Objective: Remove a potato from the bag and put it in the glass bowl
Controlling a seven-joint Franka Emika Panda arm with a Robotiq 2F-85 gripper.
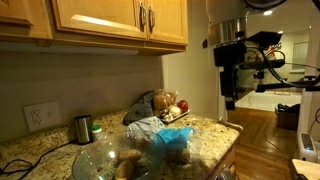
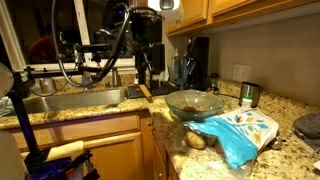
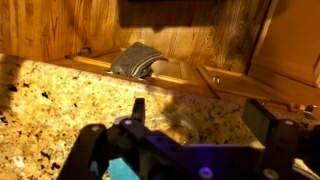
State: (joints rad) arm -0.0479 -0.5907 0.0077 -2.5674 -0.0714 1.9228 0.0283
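- Your gripper [image 1: 230,98] hangs in the air above the front edge of the granite counter [image 1: 30,152], well apart from the bag and the bowl.
- In the wrist view its fingers [image 3: 138,108] stand wide apart with nothing between them; below them you see counter, a wooden cabinet front, a grey cloth and a blue corner of the bag.
- The blue and white bag [image 2: 240,130] lies on its side on the counter, just beside the glass bowl [image 2: 195,102], with its open end toward the counter's front edge.
- A potato [image 2: 197,140] lies on the counter at the bag's mouth, just in front of the bowl; whether it is touching the bag you cannot tell.
- In an exterior view brown shapes show through the bowl's glass, too blurred to tell whether they are in it or behind it.
- A metal cup [image 2: 249,94] stands by the wall behind the bowl, and the sink [image 2: 70,100] lies beyond the arm.
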